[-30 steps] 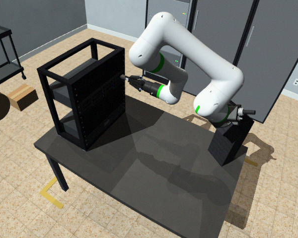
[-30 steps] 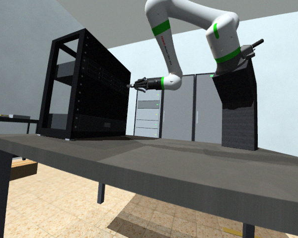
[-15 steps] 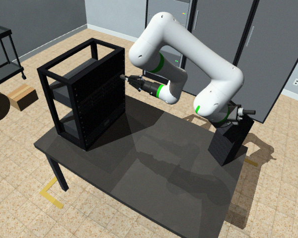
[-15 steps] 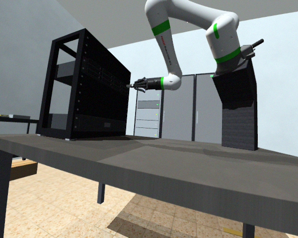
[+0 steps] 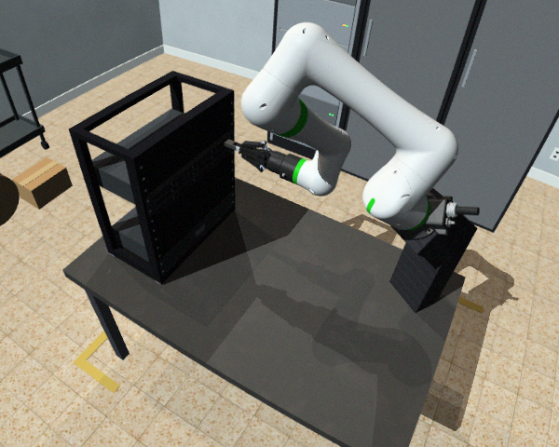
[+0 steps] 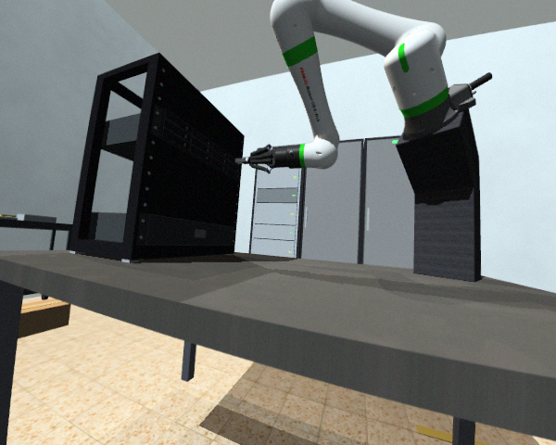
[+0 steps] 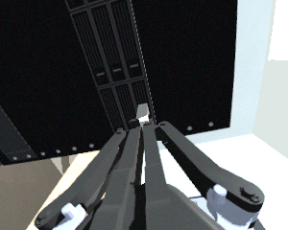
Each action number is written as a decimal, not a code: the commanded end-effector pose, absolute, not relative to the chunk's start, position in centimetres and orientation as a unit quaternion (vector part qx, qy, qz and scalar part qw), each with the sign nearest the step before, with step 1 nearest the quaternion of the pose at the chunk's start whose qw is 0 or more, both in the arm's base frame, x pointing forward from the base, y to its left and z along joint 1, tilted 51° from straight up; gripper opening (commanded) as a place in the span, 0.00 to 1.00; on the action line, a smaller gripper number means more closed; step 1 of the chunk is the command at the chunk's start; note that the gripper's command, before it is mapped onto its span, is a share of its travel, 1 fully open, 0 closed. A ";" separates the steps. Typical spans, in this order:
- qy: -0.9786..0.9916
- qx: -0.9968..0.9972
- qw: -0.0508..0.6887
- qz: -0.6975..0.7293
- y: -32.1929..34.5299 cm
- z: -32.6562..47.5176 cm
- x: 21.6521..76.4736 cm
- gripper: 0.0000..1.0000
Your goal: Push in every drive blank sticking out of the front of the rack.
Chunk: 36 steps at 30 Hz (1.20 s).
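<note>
Where black rack (image 5: 175,136) shows slotted drive blanks (image 7: 117,72), fingers pressed together, empty, at its front.

A dark grey table (image 5: 279,336) on dark legs is seen standing on a tiled floor (image 5: 39,385). A black rack (image 5: 126,158) is set on the table top, directly ahead of the shut claw (image 5: 229,145), whose tips are held against its upper front face. A dark pedestal (image 5: 416,283) is placed on the table's edge well behind the claw, under the arm's base.

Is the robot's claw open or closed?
Closed. The gripper has its fingers pressed together with nothing between them, tips at the rack front.
</note>
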<state>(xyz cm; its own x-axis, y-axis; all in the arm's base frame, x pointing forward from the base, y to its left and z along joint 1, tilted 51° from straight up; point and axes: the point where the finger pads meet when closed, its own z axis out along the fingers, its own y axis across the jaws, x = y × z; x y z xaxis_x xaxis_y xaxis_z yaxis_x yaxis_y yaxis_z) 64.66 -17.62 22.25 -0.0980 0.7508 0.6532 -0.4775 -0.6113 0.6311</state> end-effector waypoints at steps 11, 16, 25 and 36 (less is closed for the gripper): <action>0.130 0.523 0.422 0.729 -17.7 22.4 64.8 0.10; 0.130 0.523 0.422 0.729 -17.8 22.5 65.0 0.10; 0.130 0.523 0.422 0.729 -17.8 22.5 65.0 0.10; 0.130 0.523 0.422 0.729 -17.9 22.6 65.3 0.10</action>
